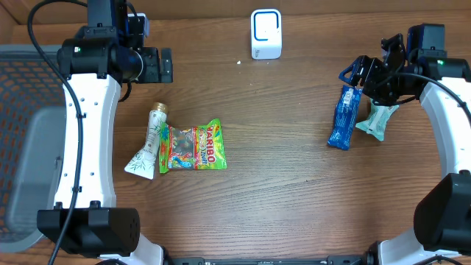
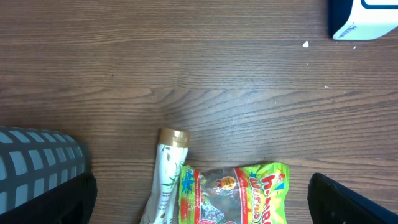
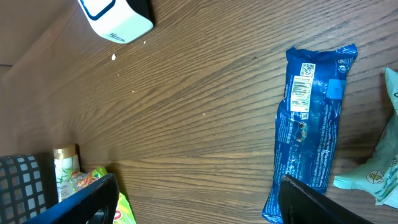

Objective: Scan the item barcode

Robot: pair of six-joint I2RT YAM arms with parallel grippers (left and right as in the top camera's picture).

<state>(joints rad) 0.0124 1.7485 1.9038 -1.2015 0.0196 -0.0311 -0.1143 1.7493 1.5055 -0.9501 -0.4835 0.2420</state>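
The white barcode scanner [image 1: 266,34] stands at the table's back edge, also seen as scanner [image 2: 367,18] and scanner [image 3: 115,15]. A blue snack packet [image 1: 344,118] lies on the right, its barcode side up [image 3: 301,93]. My right gripper [image 1: 355,73] hovers open over its upper end; in the wrist view the right gripper [image 3: 199,205] holds nothing and one finger [image 3: 323,202] overlaps the packet [image 3: 311,124]. My left gripper [image 1: 168,65] is open and empty above a Haribo bag [image 1: 194,146] and a white tube [image 1: 149,143]. In its own view the left gripper [image 2: 202,211] frames the bag [image 2: 236,193] and tube [image 2: 165,180].
A teal packet [image 1: 377,121] lies just right of the blue one, touching it; the same packet [image 3: 382,168] shows in the right wrist view. A grey mesh basket [image 1: 22,132] stands on the table at its left edge, with the basket's corner [image 2: 37,155] in the left wrist view.
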